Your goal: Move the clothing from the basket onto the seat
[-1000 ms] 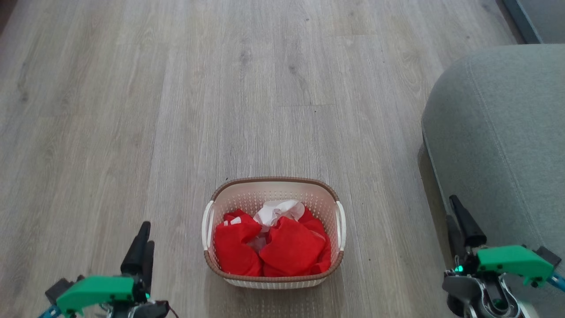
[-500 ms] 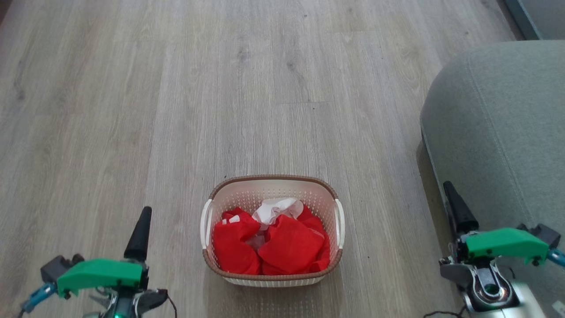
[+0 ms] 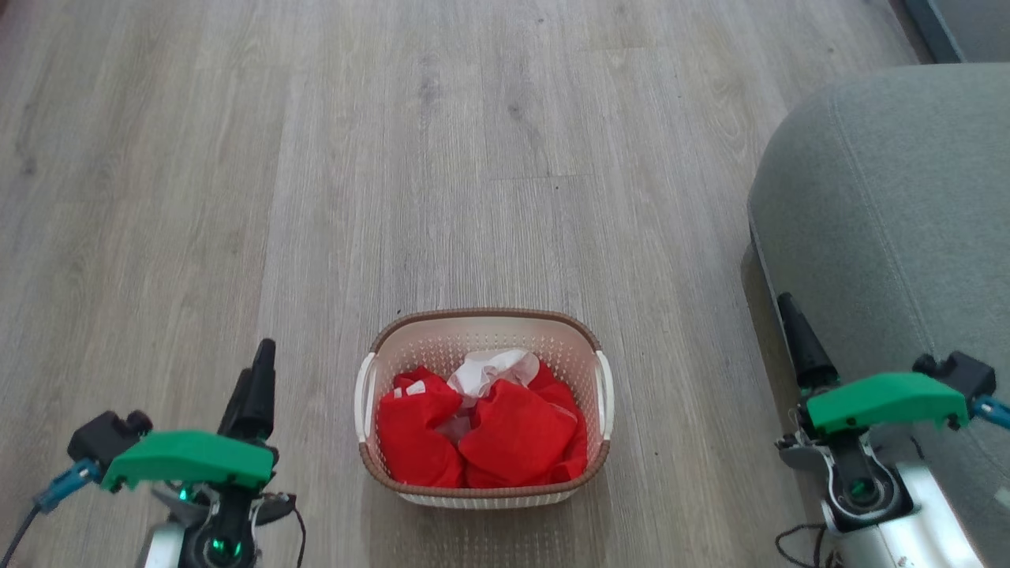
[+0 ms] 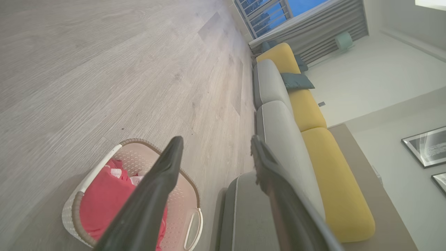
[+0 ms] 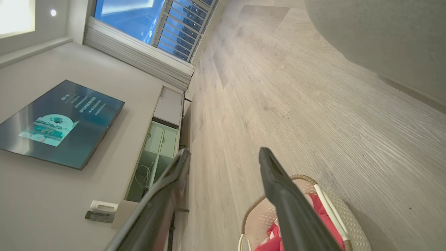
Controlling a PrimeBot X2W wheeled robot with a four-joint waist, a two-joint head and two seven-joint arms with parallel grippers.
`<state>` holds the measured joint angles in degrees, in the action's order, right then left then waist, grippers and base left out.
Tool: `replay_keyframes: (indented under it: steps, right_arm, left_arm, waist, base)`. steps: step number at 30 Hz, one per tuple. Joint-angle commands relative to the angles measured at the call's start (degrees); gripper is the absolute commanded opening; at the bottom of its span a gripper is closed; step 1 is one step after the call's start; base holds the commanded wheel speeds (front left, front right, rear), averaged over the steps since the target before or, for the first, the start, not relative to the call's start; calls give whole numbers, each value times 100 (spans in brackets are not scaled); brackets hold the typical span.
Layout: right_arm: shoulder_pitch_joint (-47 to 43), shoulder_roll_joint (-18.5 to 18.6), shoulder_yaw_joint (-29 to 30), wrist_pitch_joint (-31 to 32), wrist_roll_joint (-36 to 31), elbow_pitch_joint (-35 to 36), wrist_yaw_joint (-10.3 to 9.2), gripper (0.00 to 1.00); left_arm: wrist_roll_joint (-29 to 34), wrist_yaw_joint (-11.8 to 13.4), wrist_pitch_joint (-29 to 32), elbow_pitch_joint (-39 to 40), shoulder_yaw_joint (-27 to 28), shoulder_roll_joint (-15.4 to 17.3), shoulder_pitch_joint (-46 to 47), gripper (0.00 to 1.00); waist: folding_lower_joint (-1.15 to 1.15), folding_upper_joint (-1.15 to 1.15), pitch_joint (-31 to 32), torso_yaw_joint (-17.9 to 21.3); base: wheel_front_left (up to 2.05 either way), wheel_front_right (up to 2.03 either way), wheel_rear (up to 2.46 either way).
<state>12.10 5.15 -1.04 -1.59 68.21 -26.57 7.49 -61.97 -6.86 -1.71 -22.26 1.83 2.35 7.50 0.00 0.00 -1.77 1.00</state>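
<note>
pale wood floor [image 3: 394, 158] carries the basket [image 3: 485, 315], clothing [image 3: 513, 438] heaped inside, seat [image 3: 892, 197] off to its right. left tool [image 3: 260, 371] and right tool [image 3: 789, 315] hover either side, both spread wide, empty. a pinch into the tangled heap may lift several pieces or drag the light basket.

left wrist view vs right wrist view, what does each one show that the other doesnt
Left wrist view, not the right: a sofa with yellow backs, a dark cushion on it, framed pictures on the wall.
Right wrist view, not the left: a wall screen and a low cabinet.
Shared: the basket with red clothing inside, the grey-green seat, the wood floor, a window. Each looks along its own open hand: left hand, right hand.
</note>
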Motion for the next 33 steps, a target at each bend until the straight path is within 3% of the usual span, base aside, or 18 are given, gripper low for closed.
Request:
replay_keyframes:
  steps: [1,33]
  right_arm:
    - [403,129,-102,-95,-220,136,0,100]
    - [1245,310,-692,-619,-2093,-192,0,100]
  left_arm:
    - [284,-24,-93,232,46,110,387,100]
    - [2666,-41,-612,77,62,147,1016,100]
  waist:
    - [0,0,-8,3]
    - [0,0,-120,81]
  base:
    - [0,0,0]
    - [0,0,0]
